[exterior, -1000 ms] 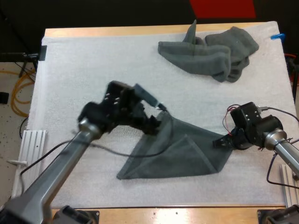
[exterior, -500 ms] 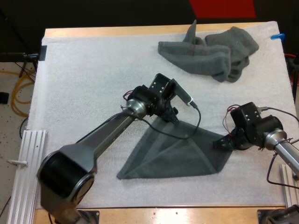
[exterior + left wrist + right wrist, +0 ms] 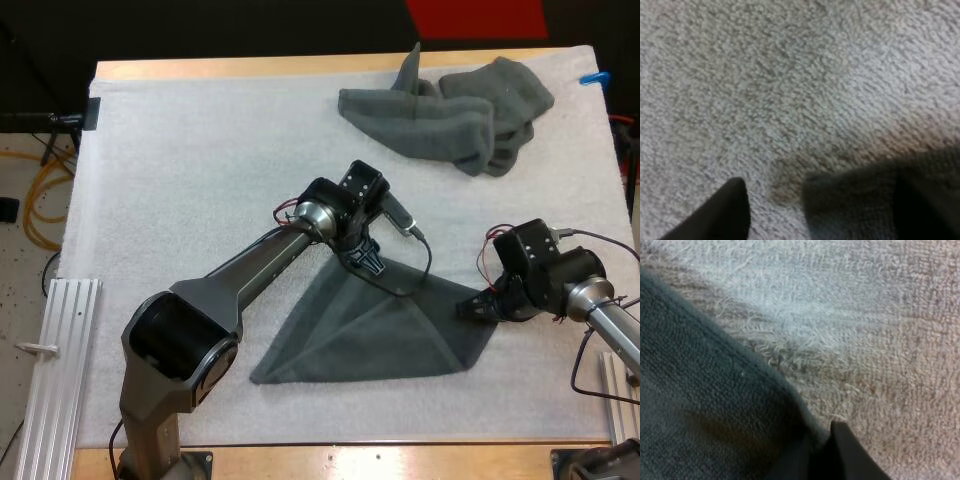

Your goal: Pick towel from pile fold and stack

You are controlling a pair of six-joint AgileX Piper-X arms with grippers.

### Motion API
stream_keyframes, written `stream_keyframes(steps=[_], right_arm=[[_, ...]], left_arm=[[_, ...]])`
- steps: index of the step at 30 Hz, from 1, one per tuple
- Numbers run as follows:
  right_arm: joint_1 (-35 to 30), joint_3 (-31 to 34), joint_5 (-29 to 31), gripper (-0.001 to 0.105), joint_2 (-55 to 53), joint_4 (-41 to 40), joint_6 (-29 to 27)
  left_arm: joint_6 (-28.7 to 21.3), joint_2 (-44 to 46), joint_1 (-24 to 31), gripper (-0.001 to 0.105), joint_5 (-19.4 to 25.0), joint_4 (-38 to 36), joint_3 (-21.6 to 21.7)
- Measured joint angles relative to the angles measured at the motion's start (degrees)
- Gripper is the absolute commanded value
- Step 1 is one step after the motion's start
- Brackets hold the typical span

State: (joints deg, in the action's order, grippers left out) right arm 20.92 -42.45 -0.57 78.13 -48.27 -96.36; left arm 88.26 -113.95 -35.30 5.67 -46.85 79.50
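Note:
A dark grey-green towel lies spread in a rough triangle on the white mat. My left gripper is down at the towel's far corner. In the left wrist view its fingers stand apart, and the towel's corner lies loose on the mat between them. My right gripper holds the towel's right corner low on the mat. In the right wrist view the towel's edge runs in under a black finger. A crumpled pile of towels sits at the mat's far right.
The left arm reaches diagonally across the mat's middle. Bare mat lies to the far left and between the pile and the spread towel. The table's wooden front edge is close below the towel.
My left gripper moved to the right and down to the towel's corner on the mat, its fingers staying apart. The towel stayed flat. The right gripper and the pile stayed put.

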Motion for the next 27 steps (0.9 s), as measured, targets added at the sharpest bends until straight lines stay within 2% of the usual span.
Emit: stream_keyframes(steps=[1, 2, 4, 6, 16, 22, 27], right_arm=[[0.0, 0.0, 0.0, 0.0, 0.0, 0.0, 0.0], [0.0, 0.0, 0.0, 0.0, 0.0, 0.0, 0.0], [0.0, 0.0, 0.0, 0.0, 0.0, 0.0, 0.0], [0.0, 0.0, 0.0, 0.0, 0.0, 0.0, 0.0], [0.0, -1.8, 1.7, 0.0, 0.0, 0.6, -0.1], [0.0, -9.3, 9.0, 0.0, -5.0, 1.8, -3.4], [0.0, -16.6, 10.3, 0.0, -11.5, 4.0, -5.7]], left_arm=[[0.0, -0.2, -0.1, 0.034, -0.3, -0.4, 0.2], [0.0, -0.1, -0.1, 0.03, -0.4, -0.8, 0.2], [0.0, -0.1, -0.2, 0.01, -0.9, -1.5, 0.2], [-0.1, -0.2, -0.2, 0.0, -1.7, -2.1, 0.2], [-0.8, 1.1, -0.2, 0.0, -2.3, -6.1, 1.0], [-0.8, 13.8, 0.4, 0.0, -2.1, -6.5, 1.2], [-0.1, 26.1, 2.0, 0.0, -2.1, -6.3, 1.4]])
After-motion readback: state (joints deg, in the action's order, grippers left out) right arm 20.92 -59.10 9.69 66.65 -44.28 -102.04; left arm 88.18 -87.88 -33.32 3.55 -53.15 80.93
